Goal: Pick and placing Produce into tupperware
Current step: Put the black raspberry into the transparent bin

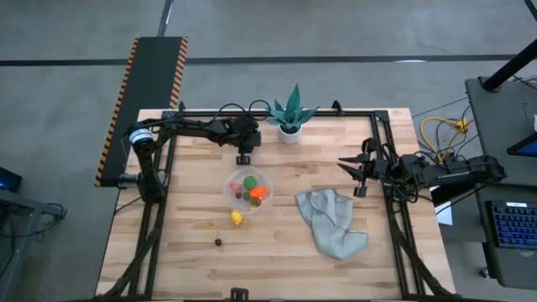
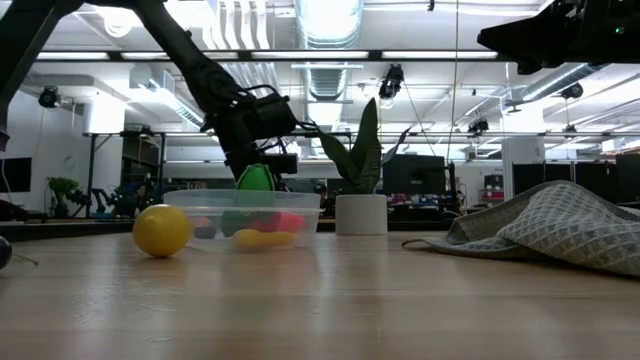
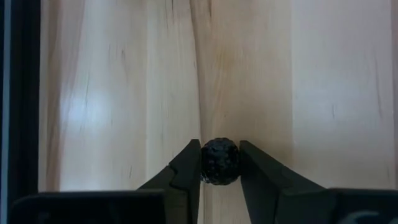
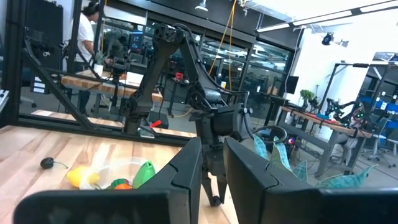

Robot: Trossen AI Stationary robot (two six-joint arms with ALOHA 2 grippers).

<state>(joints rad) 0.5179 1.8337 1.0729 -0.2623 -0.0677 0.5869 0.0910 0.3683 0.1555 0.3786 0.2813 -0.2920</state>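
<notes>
1. One tupperware (image 1: 247, 190) is seen mid-surface (image 1: 277, 252) with several produce pieces inside; two loose pieces lie nearby: a yellow one (image 1: 237, 218) and a dark one (image 1: 218, 242).
2. A dark bumpy ball (image 3: 219, 161) is clamped in the left claw (image 1: 244, 157), raised behind the tupperware.
3. The right claw (image 1: 351, 172) is held aloft, narrowly apart, holding nothing.
4. One plant (image 1: 290, 113) and one grey cloth (image 1: 331, 220) are placed alongside.

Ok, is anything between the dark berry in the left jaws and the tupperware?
Nothing visible. The left gripper holds the dark berry just beside the tupperware, with only bare table between them.
</notes>
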